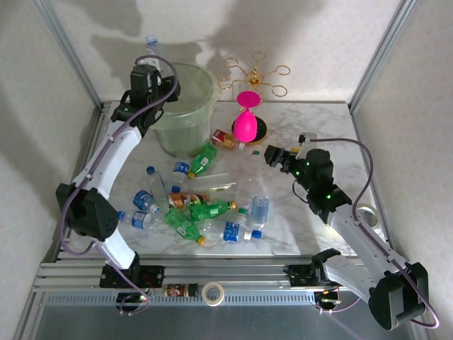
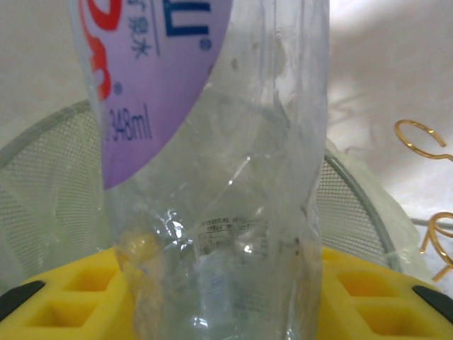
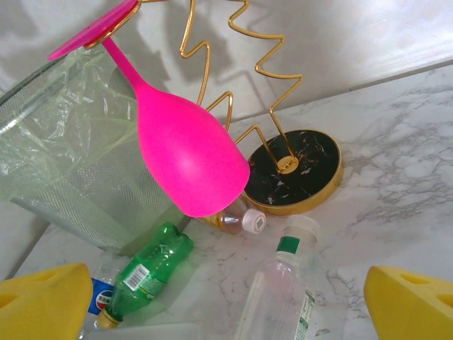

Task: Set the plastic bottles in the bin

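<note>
My left gripper (image 1: 150,64) is raised over the near-left rim of the pale-green bin (image 1: 185,106) and is shut on a clear bottle (image 1: 152,48). In the left wrist view that purple-labelled bottle (image 2: 219,177) stands between the yellow fingers (image 2: 64,290), with the bin's rim (image 2: 42,134) behind it. My right gripper (image 1: 272,156) is open and raised over the table. In the right wrist view a clear bottle with a white cap (image 3: 283,283) lies ahead of the right gripper (image 3: 226,312), beside a green bottle (image 3: 145,273) and a brown bottle (image 3: 237,219). Several bottles (image 1: 205,209) lie heaped mid-table.
A pink glass (image 1: 245,120) hangs upside down on the gold wire stand (image 1: 256,74) right of the bin, just behind my right gripper; it looms close in the right wrist view (image 3: 187,159). A roll of tape (image 1: 212,292) sits on the front rail.
</note>
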{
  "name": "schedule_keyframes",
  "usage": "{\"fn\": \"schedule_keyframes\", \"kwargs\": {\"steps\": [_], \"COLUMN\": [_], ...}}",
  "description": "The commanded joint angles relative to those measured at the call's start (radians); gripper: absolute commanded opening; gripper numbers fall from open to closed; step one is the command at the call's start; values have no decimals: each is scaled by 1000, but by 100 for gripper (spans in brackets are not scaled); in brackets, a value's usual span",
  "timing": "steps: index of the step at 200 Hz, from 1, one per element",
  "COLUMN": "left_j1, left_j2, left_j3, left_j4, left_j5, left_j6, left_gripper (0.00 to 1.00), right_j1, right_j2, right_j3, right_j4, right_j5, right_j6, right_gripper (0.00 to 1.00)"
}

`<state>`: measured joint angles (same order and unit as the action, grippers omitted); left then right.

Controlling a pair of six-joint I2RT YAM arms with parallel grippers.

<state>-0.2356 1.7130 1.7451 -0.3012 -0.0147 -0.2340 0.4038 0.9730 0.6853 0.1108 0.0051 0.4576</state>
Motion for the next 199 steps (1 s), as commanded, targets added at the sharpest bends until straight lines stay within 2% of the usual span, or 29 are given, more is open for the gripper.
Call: {"fn": "schedule_keyframes", "kwargs": {"steps": [1, 29, 60, 121, 146, 186, 199], "left_j1": [4, 4, 3, -38, -79, -145, -169], "left_j2": [52, 85, 87, -50, -171, -408, -470], "left_j3": [80, 94, 99, 60, -56, -409, -516], "left_j4": [-109, -117, -115, -63, 53, 361, 436], "left_j5": [12, 4, 13, 6, 51, 198, 215], "left_j6": [22, 9, -9, 7, 16, -48, -71], "left_gripper": [48, 55, 72, 78, 80, 86, 92], "right_j1": [-5, -4, -4, -4, -4, -5, -4], "right_j2": [-23, -19, 15, 109, 163, 285, 329], "right_j3": [-22, -20, 13, 42, 54, 108, 129], "right_j4": [-6, -14, -33, -25, -25, -43, -49], "right_j5": [31, 38, 26, -5, -11, -36, -42], "right_j6": [10, 10, 2, 34, 48, 83, 100], "right_gripper": [99, 99, 99, 99, 99, 99, 99]}}
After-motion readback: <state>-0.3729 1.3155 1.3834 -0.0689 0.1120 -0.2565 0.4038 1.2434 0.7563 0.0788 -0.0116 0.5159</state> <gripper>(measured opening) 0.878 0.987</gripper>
